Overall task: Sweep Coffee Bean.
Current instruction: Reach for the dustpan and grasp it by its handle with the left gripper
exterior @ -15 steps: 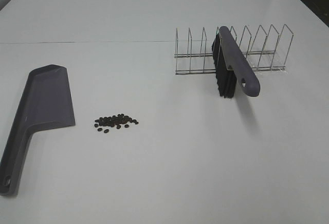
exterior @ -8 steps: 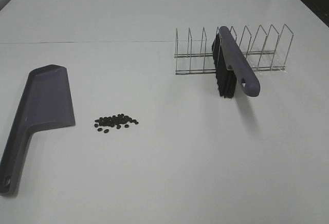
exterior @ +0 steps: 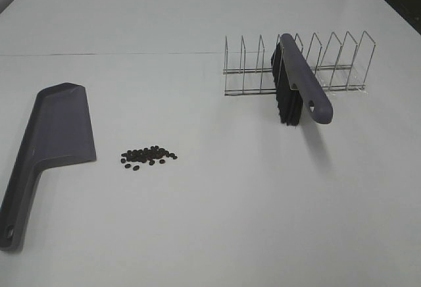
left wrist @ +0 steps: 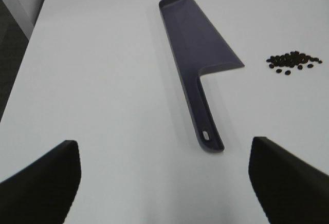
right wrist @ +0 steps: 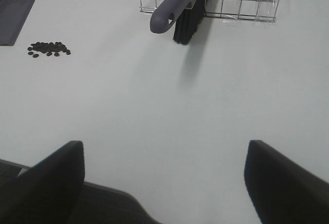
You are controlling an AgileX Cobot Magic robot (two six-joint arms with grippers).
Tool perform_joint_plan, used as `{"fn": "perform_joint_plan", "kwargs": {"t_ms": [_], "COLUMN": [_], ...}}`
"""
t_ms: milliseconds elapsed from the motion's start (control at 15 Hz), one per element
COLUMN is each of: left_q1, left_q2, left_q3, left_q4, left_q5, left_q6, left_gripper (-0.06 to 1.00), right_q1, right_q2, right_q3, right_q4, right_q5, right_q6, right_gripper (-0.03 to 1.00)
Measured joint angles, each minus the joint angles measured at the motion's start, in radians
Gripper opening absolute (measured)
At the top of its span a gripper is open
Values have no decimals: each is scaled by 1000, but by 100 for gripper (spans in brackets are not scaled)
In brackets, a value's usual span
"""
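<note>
A loose cluster of dark coffee beans (exterior: 148, 156) lies on the white table, just right of a flat grey-purple dustpan (exterior: 56, 129) whose handle points toward the near edge. A brush (exterior: 299, 83) with a grey-purple handle and black bristles leans in a wire rack (exterior: 342, 60) at the back right. Neither gripper shows in the exterior high view. In the left wrist view my left gripper (left wrist: 164, 183) stands open, well short of the dustpan (left wrist: 198, 39) handle, with the beans (left wrist: 293, 61) off to one side. My right gripper (right wrist: 164, 180) is open at the table's near edge, far from the brush (right wrist: 182, 3) and beans (right wrist: 49, 49).
The wire rack (right wrist: 241, 0) has several upright dividers, with the brush wedged between two of them. White tabletop stretches between the beans and the rack. A seam runs across the table behind the dustpan. The table's near edge shows below my right fingers.
</note>
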Motion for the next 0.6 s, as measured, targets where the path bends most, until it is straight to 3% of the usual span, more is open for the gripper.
{"fn": "perform_joint_plan", "kwargs": {"t_ms": [600], "left_q1": [1], "left_q2": [495], "left_q3": [0], "left_q4": [0], "left_q5": [-4], "left_q6": [-1], "left_gripper": [76], "right_q1": [0], "right_q2": [0], "right_q3": [0], "right_q4": [0], "right_q5": [0], "right_q6": [0], "right_gripper": [79]}}
